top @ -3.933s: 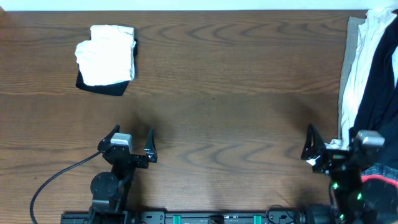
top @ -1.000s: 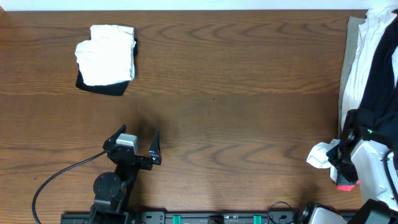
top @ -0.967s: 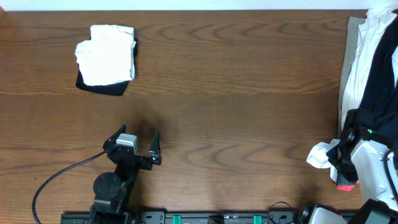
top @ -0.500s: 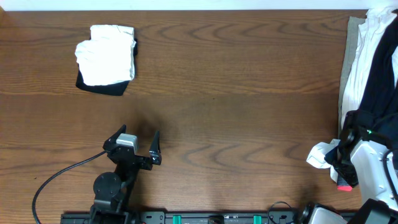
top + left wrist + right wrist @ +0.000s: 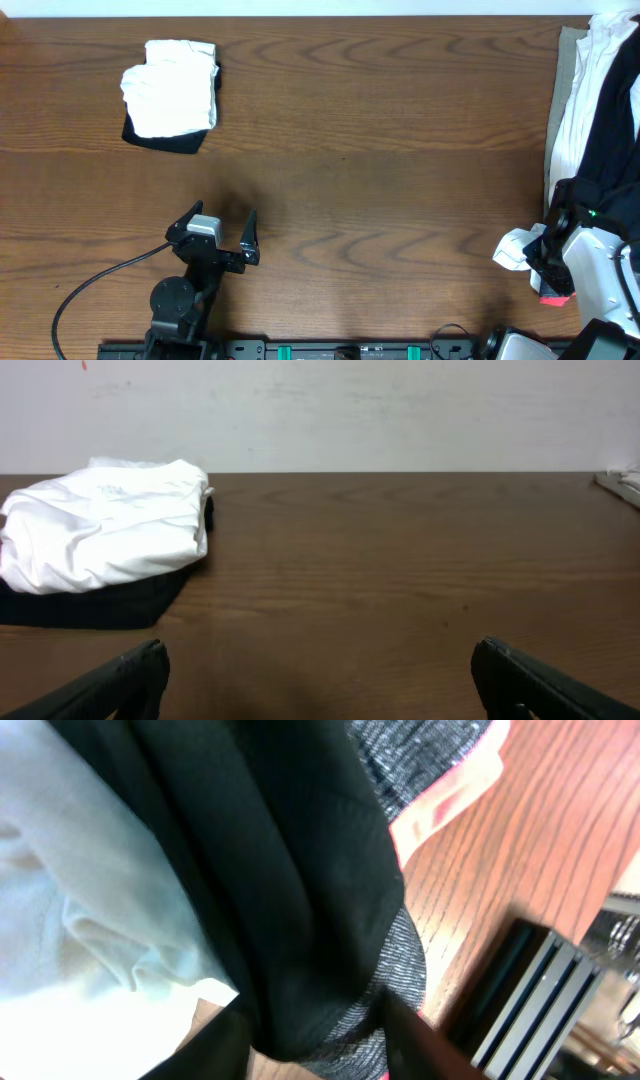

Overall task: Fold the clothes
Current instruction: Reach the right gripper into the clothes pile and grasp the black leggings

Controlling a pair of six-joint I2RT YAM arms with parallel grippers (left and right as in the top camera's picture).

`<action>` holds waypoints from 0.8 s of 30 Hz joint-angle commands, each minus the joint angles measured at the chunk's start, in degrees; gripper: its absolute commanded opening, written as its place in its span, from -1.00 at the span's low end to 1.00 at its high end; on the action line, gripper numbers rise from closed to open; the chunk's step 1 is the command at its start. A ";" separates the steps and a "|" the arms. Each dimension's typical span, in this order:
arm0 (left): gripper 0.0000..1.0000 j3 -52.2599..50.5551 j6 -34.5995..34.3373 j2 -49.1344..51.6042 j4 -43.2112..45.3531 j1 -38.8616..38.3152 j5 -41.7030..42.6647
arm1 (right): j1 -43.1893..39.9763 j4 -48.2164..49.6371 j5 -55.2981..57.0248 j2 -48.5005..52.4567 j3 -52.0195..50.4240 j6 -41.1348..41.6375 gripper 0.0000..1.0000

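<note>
1. Table (image 5: 380,150): dark brown wood with wavy grain across the whole frame.
2. Upper left of the overhead view: a white garment (image 5: 170,88) lies on a black garment (image 5: 165,142).
3. Right edge: a pile (image 5: 575,110) of white, beige and black fabric.
4. Right wrist view: black leggings (image 5: 290,900) with a speckled grey waistband (image 5: 420,745) edged in pinkish red.
5. Wall (image 5: 320,410): off-white.

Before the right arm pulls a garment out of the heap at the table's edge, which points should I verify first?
1. Right gripper shut on the black leggings: ok.
2. White garment stays outside that grip: cannot tell.
3. Left gripper open, holding nothing: ok.
4. Table has bare wood in the middle for spreading: ok.
5. Folded pile lies far from the right gripper: ok.
</note>
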 commanded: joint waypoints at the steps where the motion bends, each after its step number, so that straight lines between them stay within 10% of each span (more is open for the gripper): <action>1: 0.96 -1.68 0.33 -0.46 -0.42 -0.20 -0.28 | -0.24 0.15 1.09 0.11 -0.37 0.50 -0.52; 6: 0.96 -1.68 0.33 -0.46 -0.42 -0.20 -0.28 | -0.24 -0.11 2.36 0.09 0.26 0.46 -0.97; 24: 0.96 -1.68 0.33 -0.46 -0.42 -0.20 -0.28 | -0.07 -17.05 -3.91 -0.11 30.32 -4.50 -0.98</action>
